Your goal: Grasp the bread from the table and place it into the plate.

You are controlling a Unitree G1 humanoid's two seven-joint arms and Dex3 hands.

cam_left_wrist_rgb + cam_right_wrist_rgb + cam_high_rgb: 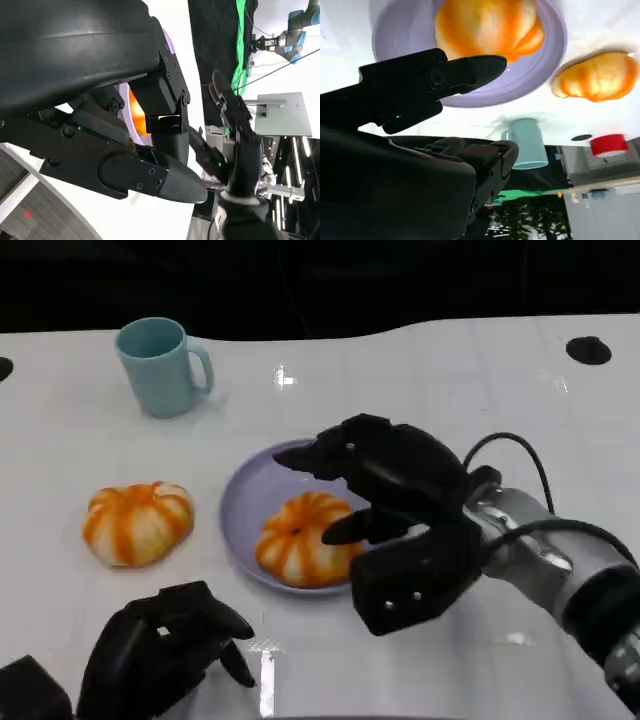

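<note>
A glossy white tabletop (420,370) is seen against a dark background. Near its front edge, toward the left corner, the left robot hand (160,650) hovers, fingers curled in, nothing held. Just beyond it, nearer than to the other hand, an orange-and-white pumpkin-shaped bread roll (138,522) lies loose. A second such roll (298,536) sits in the lavender round plate (245,502) mid-table, the right robot hand (385,485) spread empty above it. A pale blue mug (160,366) stands toward the far edge.

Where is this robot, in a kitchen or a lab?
Probably a robotics lab: a plain white table, another robot arm beyond it, and green cloth hanging behind.
</note>
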